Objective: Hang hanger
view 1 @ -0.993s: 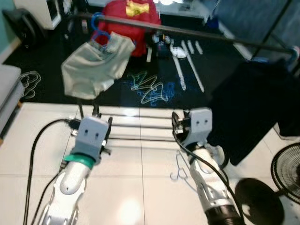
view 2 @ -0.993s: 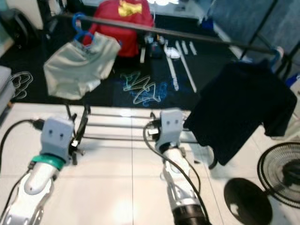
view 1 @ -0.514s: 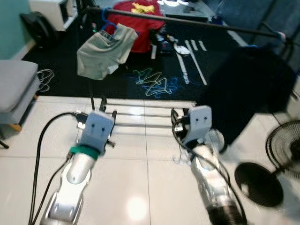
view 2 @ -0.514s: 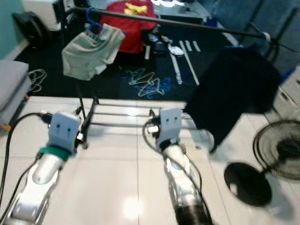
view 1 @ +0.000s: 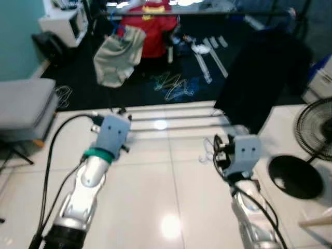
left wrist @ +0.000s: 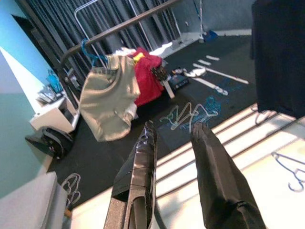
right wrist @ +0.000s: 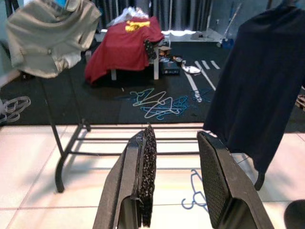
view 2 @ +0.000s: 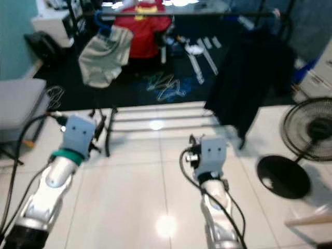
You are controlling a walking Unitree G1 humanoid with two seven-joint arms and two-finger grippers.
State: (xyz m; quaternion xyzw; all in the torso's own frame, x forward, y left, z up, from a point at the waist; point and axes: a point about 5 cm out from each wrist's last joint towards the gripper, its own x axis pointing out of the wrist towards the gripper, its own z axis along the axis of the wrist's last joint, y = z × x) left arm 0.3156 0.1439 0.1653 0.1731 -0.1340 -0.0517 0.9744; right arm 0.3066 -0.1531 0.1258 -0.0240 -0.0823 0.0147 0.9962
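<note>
- Left eye view: a loose hanger point(view 1: 208, 153) lies flat on the white tile floor point(view 1: 155, 187), just beside the right gripper point(view 1: 224, 150) and slightly to its left. The left gripper point(view 1: 122, 115) is well apart from it, so the right arm looks the nearer one for a pick. The clothes rail point(view 1: 197, 14) runs across the top, with a grey garment point(view 1: 118, 49) and a black shirt point(view 1: 264, 67) hanging from it.
- Right eye view: the same scene. The rack's base bars point(view 2: 161, 118) lie on the floor between the grippers and the dark carpet, where a pile of hangers point(view 2: 165, 87) is scattered.
- Left wrist view: the left gripper's point(left wrist: 174, 157) fingers stand parted with nothing between them. The floor hanger point(left wrist: 289, 169) lies off to one side, its hook end toward the camera.
- Right wrist view: the right gripper's point(right wrist: 176, 164) fingers are spread wide and empty. The blue wire hanger point(right wrist: 195, 195) lies on the tile in the gap between them, just ahead and below. Its long axis seems to run roughly along the fingers' line, though partly hidden.
</note>
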